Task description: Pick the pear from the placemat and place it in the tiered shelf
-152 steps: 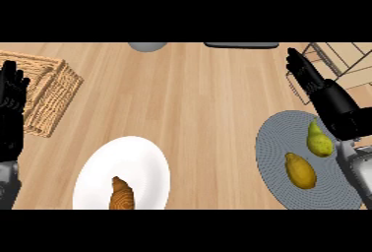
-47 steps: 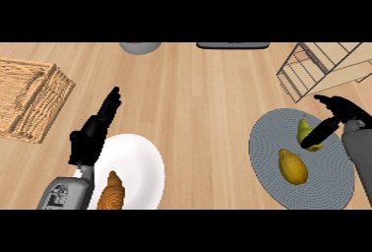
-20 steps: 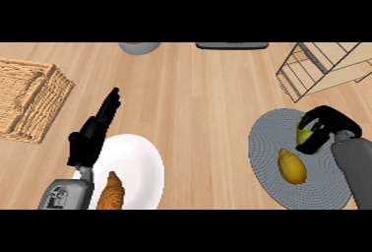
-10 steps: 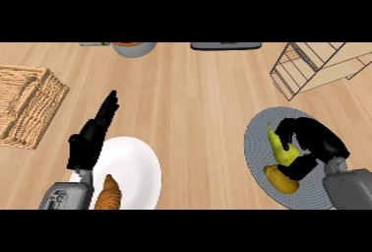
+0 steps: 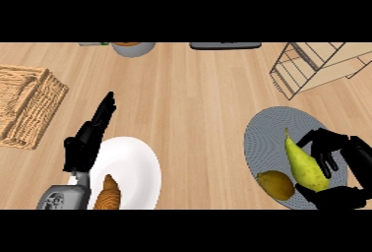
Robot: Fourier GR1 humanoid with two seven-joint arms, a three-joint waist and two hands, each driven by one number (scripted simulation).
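A yellow-green pear [image 5: 303,165] is held above the round grey placemat [image 5: 267,129] at the lower right, its stem pointing up the view. My right hand [image 5: 341,156] is curled round it, fingers [image 5: 324,143] against its right side and the thumb under its wide end. The tiered shelf [image 5: 314,63], a wire and wood frame, stands at the upper right, apart from the placemat. My left hand [image 5: 85,143] rests open at the lower left, fingers straight, over the edge of a white plate [image 5: 139,165].
A yellow-brown round fruit [image 5: 276,184] lies on the placemat just left of the pear's wide end. A croissant [image 5: 109,193] is on the white plate. A wicker basket [image 5: 25,106] sits at the left edge, a bowl [image 5: 134,48] and a dark object [image 5: 225,45] at the far edge.
My right hand, already round the pear, has lifted it off the placemat. The left hand has stayed where it was.
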